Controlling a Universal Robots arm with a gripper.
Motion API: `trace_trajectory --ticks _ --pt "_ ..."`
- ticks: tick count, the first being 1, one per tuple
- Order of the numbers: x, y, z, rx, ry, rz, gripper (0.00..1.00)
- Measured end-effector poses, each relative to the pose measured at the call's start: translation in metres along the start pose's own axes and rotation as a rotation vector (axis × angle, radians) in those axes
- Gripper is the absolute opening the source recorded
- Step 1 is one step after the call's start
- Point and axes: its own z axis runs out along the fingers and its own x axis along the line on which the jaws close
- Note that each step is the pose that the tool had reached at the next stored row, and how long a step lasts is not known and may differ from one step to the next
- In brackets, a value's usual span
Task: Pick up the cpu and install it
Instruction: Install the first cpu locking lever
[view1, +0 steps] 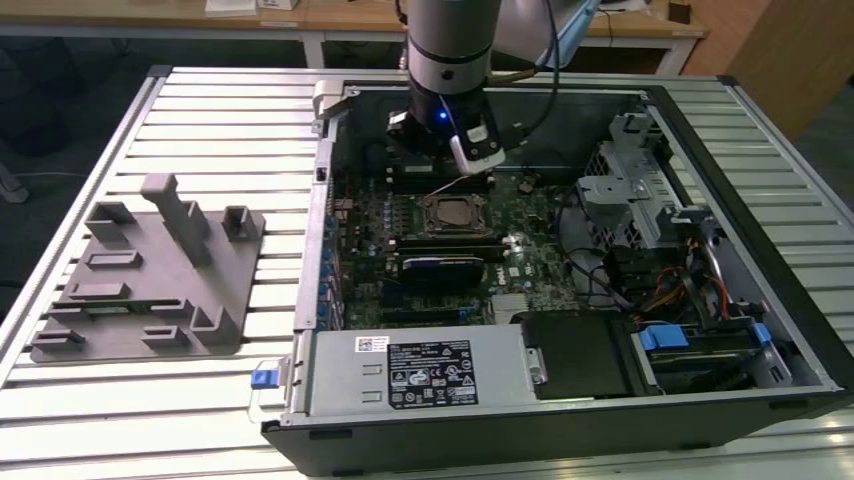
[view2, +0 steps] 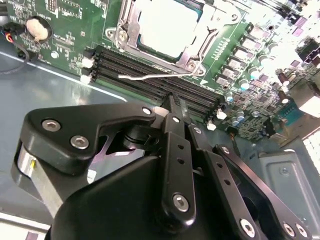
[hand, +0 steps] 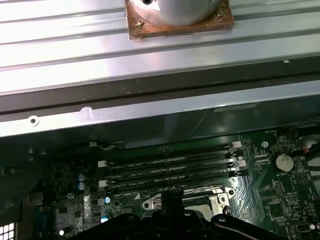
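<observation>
Above motherboard (view1: 454, 225), gripper (view2: 172, 102) upright, perhaps closed

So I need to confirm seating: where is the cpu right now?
The cpu sits in the metal-framed socket at the middle of the motherboard, beside the memory slots, with the hand hovering just over those slots.

An open computer case (view1: 561, 400) lies on the worktop (view1: 200, 110); the cpu (view1: 450, 212) sits in its socket, a fixture tray (view1: 147, 290) beside the case.
</observation>
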Motion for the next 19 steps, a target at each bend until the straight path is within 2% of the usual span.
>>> trace_trajectory --ticks 5,9,12,19 --pt "-0.0003 -0.0012 0.0044 -0.0012 -0.0112 0.009 0.11" --pt "-0.0003 -0.0020 0.0070 -0.0035 -0.0257 0.006 0.11" --pt "-0.0005 -0.0023 0.0085 -0.0061 -0.0398 0.002 0.11" --pt "-0.0008 -0.0031 0.0114 -0.0134 -0.0802 -0.009 0.11"
